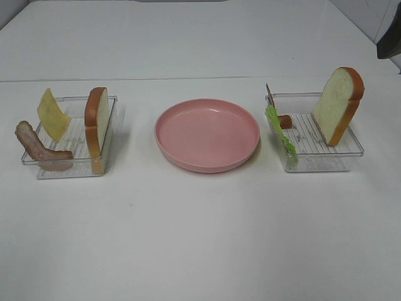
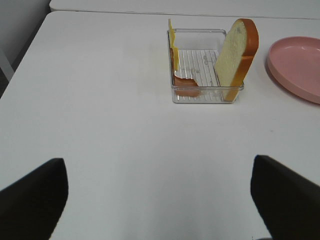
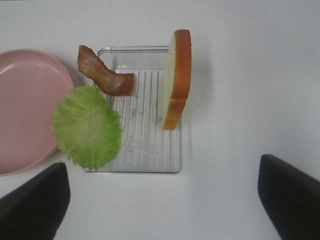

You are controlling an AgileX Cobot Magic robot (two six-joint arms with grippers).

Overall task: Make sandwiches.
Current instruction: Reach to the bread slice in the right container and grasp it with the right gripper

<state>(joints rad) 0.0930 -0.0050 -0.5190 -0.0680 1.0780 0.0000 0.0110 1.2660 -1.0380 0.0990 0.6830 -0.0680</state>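
The sandwiches' parts stand apart in two clear trays. The left tray holds a yellow cheese slice, a bacon strip and an upright bread slice. The right tray holds a lettuce leaf, a bacon strip and a leaning bread slice. My left gripper is open, well short of its tray and the bread slice. My right gripper is open, well short of its tray, the lettuce leaf and the bread slice.
A round pink plate sits between the trays with nothing on it. It also shows at the edge of the left wrist view as the plate and in the right wrist view as the plate. White tabletop surrounds everything.
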